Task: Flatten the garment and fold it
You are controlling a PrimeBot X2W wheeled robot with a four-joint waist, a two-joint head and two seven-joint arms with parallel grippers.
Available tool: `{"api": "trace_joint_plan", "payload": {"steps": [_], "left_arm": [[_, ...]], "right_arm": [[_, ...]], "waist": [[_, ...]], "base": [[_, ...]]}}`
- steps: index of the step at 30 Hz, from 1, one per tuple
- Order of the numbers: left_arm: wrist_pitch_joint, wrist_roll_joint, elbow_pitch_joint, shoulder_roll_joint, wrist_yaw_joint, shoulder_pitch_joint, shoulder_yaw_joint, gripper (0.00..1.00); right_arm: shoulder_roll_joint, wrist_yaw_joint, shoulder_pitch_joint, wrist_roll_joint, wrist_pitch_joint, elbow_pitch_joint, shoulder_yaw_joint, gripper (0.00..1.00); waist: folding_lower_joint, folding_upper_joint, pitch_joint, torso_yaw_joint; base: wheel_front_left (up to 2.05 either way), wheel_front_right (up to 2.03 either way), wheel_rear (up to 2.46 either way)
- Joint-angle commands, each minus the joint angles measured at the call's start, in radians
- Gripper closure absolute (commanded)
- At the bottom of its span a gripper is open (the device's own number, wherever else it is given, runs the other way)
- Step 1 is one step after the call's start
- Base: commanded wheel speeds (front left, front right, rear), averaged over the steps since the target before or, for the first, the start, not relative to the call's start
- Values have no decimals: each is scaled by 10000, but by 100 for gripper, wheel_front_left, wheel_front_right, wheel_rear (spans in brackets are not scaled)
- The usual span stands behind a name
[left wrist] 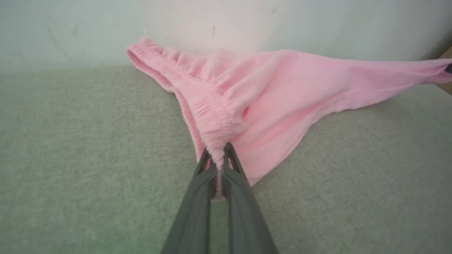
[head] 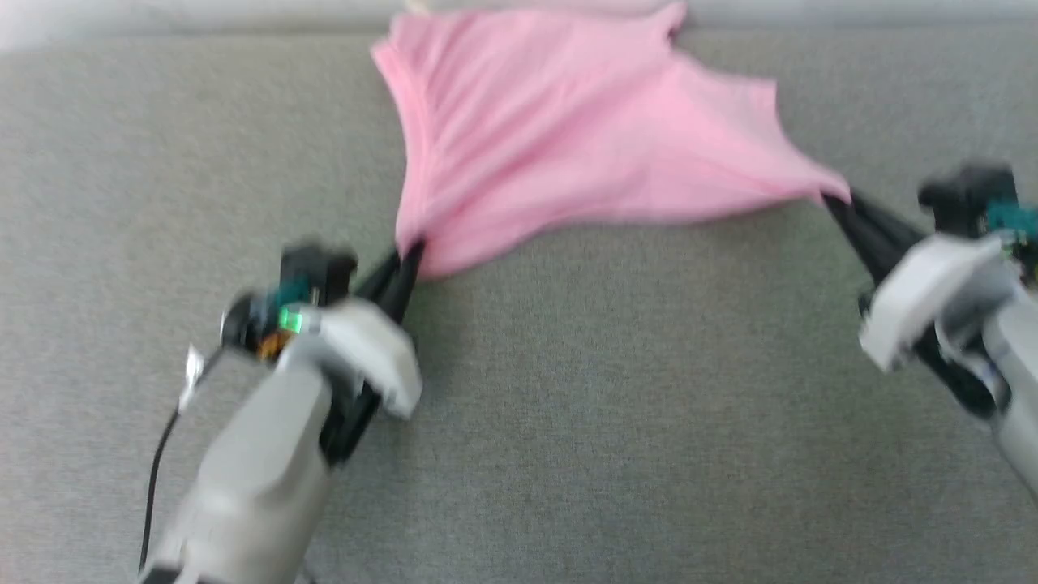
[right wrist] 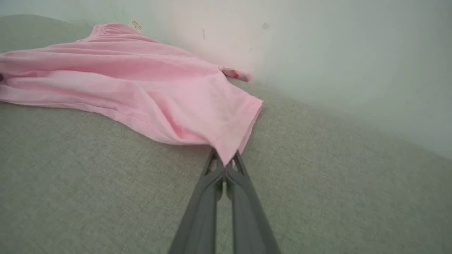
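Here we work on the grey fabric-covered bench (head: 568, 405), which carries everything, with a pale wall (left wrist: 317, 24) rising along its far edge. The garment (head: 568, 138) lies at the middle of that far edge, its top against the wall, and fans toward us into two drawn-out corners. We judge it is held this way to pull the cloth taut and flat before any fold. Ridges run along the line of pull, so the flattening looks unfinished.

Our left gripper (head: 409, 255) is clamped tight on the near end of the gathered waistband (left wrist: 197, 102). Our right gripper (head: 835, 199) is pinched closed on a leg-hem corner, out toward the bench's right edge.

A small white label (right wrist: 135, 25) stands up at the waistband's far end, beside the wall. It seems to carry print, too small for us to read, and we see no other writing or brand.
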Motion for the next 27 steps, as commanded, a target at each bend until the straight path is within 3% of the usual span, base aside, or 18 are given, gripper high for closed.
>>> {"api": "trace_joint_plan", "payload": {"steps": [1,6,14,27], "left_arm": [[-97,-72,-216,224,-48,587,-49,100],[15,-123,-1178,695,79,2295,-259,100],[677,-246,-3543,1265,786,4495,-509,100],[2331,-860,-6357,1616,952,7425,-1706,100]], "right_arm": [[-297,-21,423,277,3,-229,153,100],[-1094,-21,1715,989,304,-982,630,100],[-2280,-21,3653,1910,1444,-2152,657,100],[-3749,-21,7036,3125,3839,-3713,-1221,100]], "waist": [[2,0,-1245,246],[2,0,-2167,386],[2,0,-3194,583],[2,0,-3668,811]], "base": [[0,0,0],[0,0,0],[0,0,0],[0,0,0]]}}
